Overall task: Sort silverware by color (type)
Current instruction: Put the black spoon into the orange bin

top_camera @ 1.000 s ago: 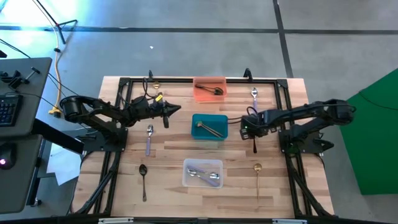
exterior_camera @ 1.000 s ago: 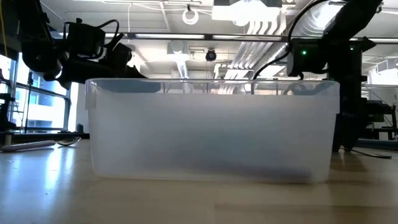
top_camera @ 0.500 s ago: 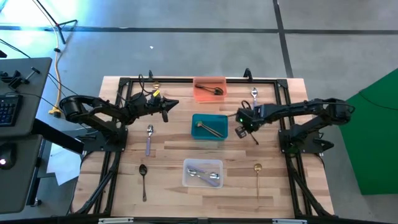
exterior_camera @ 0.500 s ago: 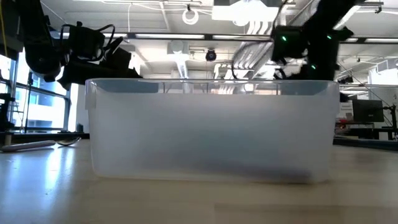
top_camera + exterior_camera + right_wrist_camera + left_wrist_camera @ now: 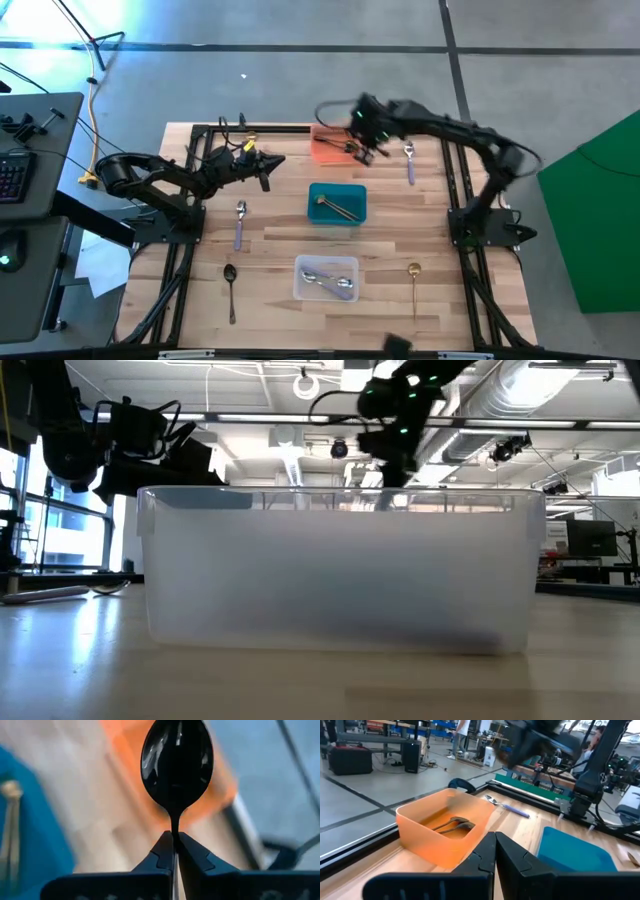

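The right gripper [image 5: 175, 851] is clamped on the neck of a black spoon [image 5: 177, 767], the bowl standing out past the fingertips, and is held above the orange bin [image 5: 337, 144]. The spoon should be centred over the bin and lowered before release, beside the dark pieces already inside. The left gripper [image 5: 495, 851], closed and empty, waits near the bin.

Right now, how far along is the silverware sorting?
Done: all three bins hold pieces, orange, teal and clear. In hand: the right gripper carries a black spoon by the orange bin. Left: five loose pieces on the table.
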### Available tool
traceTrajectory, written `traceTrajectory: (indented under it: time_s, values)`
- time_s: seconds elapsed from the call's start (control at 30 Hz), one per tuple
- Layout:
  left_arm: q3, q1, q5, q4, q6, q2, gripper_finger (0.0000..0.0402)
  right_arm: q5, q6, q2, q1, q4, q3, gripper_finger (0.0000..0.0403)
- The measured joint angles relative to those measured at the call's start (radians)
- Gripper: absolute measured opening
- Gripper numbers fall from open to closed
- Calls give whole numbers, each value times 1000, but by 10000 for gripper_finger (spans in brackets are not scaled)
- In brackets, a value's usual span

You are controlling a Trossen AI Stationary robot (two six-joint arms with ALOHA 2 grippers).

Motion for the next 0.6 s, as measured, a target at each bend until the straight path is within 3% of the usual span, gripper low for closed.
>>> traceTrajectory:
  time_s: [0.3, 0.47, 0.6]
  values:
    - [0, 0, -1, -3, 18, 0, 0, -50, -266, 411, -42, -142, 537, 1]
    - [0, 19, -1, -7, 25, 0, 0, -95, -324, 539, -43, -167, 660, 1]
    - [0, 32, -1, -8, 26, 0, 0, -98, -375, 600, -42, -188, 677, 1]
